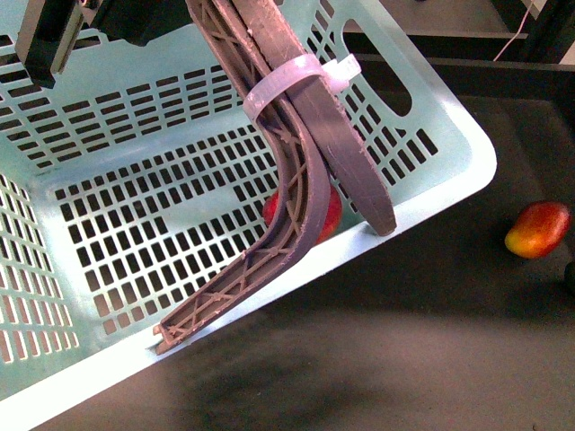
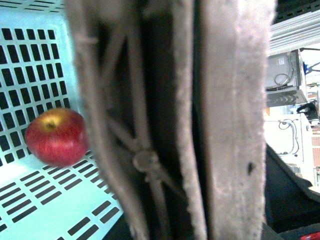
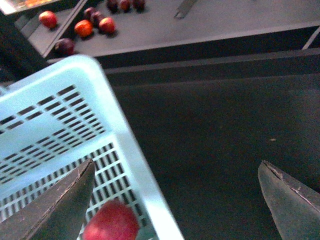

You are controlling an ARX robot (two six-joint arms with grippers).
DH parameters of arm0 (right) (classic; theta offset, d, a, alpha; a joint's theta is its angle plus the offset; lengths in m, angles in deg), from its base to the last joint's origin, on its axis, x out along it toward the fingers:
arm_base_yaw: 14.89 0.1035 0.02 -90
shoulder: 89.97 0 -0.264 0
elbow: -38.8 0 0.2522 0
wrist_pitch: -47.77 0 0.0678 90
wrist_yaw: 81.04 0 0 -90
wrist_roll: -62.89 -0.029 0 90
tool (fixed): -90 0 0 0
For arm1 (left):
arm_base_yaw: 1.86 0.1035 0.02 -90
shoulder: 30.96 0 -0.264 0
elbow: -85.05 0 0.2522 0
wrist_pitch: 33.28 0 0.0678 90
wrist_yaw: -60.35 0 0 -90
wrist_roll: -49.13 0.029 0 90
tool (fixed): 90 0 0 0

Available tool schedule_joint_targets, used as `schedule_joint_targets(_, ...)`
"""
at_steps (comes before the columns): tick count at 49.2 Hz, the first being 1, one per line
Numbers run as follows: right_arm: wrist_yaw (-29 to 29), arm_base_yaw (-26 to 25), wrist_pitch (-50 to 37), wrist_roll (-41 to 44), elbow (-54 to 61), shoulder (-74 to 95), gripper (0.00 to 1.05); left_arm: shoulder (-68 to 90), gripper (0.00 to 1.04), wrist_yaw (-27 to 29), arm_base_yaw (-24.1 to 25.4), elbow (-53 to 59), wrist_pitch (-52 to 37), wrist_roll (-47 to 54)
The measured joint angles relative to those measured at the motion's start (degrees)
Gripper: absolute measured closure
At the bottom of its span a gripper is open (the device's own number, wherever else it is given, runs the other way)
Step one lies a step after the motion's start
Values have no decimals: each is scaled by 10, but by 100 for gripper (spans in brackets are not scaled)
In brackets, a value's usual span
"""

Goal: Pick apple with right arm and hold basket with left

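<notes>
Closest to the lens: the left pincer's brown ribbed fingers (image 1: 301,189), with a white zip tie (image 1: 292,79) around them, blurred and filling most of the left wrist view. Behind them, mint-green basket (image 1: 472,171), tilted in the front view, one corner over the dark worktop (image 1: 404,350). Deep-red apple (image 1: 332,215) low inside the basket, on the slotted floor near one wall, half hidden behind those fingers.

Left pincer (image 1: 135,20) closed at the basket's rim; possibly clamped on it, but cannot tell.

Right pincer (image 3: 176,161) spread wide, holding nothing, hanging over the basket's rim. Apple below it, inside the wall, close under one finger (image 3: 55,210) and not between the tips; other finger over bare worktop.

Elongated red-and-yellow fruit (image 1: 537,229) alone on the worktop, well apart from the basket.
</notes>
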Motion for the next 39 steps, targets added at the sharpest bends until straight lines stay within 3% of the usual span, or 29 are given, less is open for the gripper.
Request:
schedule_joint_targets(10, -42, -77, 15, 46, 11, -43, 11, 0, 90, -8, -1, 0, 0, -1)
schedule_joint_targets(13, -34, -88, -119, 94, 63, -44, 23, 0, 90, -7, -1, 0, 0, -2)
schedule_joint_targets(17, -19, -95, -216, 128, 124, -63, 38, 0, 90, -9, -2, 0, 0, -2)
schedule_joint_targets(34, 19, -134, -223, 154, 251, -193, 103, 0, 90, -6, -1, 0, 0, -2)
schedule_joint_targets(39, 48, -160, -210, 156, 270, -226, 103, 0, 90, -7, -1, 0, 0, -2)
